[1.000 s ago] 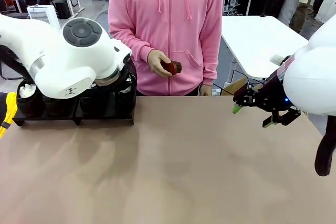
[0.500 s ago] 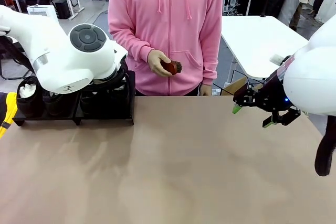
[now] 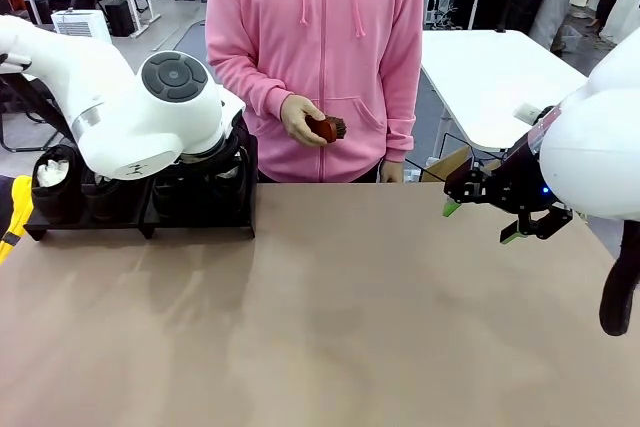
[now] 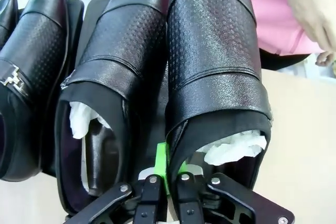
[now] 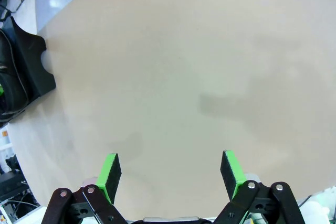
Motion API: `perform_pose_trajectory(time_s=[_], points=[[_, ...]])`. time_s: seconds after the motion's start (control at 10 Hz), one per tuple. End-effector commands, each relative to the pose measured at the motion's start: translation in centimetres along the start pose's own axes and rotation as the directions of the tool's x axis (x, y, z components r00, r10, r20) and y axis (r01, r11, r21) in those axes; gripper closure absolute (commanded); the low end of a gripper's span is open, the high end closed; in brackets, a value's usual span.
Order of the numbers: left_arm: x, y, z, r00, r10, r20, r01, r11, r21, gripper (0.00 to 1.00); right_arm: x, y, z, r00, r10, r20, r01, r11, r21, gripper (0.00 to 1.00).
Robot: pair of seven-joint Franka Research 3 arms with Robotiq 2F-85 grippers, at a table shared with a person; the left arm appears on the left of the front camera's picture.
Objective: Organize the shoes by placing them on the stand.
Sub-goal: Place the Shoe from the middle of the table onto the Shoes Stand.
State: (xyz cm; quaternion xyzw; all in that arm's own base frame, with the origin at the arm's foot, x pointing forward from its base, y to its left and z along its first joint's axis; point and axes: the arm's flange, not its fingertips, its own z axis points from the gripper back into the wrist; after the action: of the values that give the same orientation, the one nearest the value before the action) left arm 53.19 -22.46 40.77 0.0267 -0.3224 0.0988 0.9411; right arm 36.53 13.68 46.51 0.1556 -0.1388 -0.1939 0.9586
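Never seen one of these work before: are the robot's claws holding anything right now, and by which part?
The left gripper is pinched shut on the heel-side rim of a black shoe sitting on the stand. The right gripper hangs open over the table, holding nothing.

Glossy black leather shoes on a matt black stand, over a smooth matt tan table.

The black leather dress shoes [image 4: 212, 51] shine, with pin-dotted embossing across the vamps, smooth toes and crumpled white paper [image 4: 231, 148] stuffed inside; one [image 4: 23, 66] carries a silvery metal buckle. The flat black stand [image 3: 200, 219] looks dull. The tan tabletop [image 3: 330, 327] is smooth and matt. The person's pink hoodie [image 3: 320, 37] is soft cloth.
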Motion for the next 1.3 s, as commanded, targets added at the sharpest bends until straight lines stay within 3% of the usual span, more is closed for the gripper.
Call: perform_pose_trajectory(time_s=[0.0, 0.1, 0.3, 1.0, 1.1, 1.2], points=[[0.7, -0.1, -0.2, 0.999, 0.004, 0.034, -0.005, 1.0, 0.023, 0.62, 0.2, 0.0, 0.1, 1.0, 0.013, -0.006, -0.013, 1.0, 0.014, 0.0], [0.8, 0.1, -0.1, 0.999, 0.013, 0.045, -0.015, 0.999, 0.035, 0.48, 0.2, 0.0, 0.1, 1.0, 0.013, -0.006, -0.013, 1.0, 0.014, 0.0], [0.9, 0.4, 0.6, 0.998, 0.014, 0.067, -0.015, 1.0, 0.014, 0.48, 0.2, 0.0, 0.1, 1.0, 0.013, -0.006, -0.013, 1.0, 0.014, 0.0], [-0.7, 2.0, 9.6, 0.993, 0.034, 0.114, -0.026, 0.997, -0.069, 0.48, 0.2, 0.0, 0.1, 1.0, 0.013, -0.006, -0.013, 1.0, 0.014, 0.0], [-1.1, 2.6, 10.5, 0.997, 0.057, 0.046, -0.049, 0.988, -0.146, 0.48, 0.2, 0.0, 0.1, 1.0, 0.013, -0.006, -0.013, 1.0, 0.014, 0.0], [-0.4, 0.5, 8.2, 0.994, 0.025, 0.108, -0.02, 0.999, -0.048, 0.48, 0.2, 0.0, 0.1, 1.0, 0.013, -0.006, -0.013, 1.0, 0.014, 0.0]])
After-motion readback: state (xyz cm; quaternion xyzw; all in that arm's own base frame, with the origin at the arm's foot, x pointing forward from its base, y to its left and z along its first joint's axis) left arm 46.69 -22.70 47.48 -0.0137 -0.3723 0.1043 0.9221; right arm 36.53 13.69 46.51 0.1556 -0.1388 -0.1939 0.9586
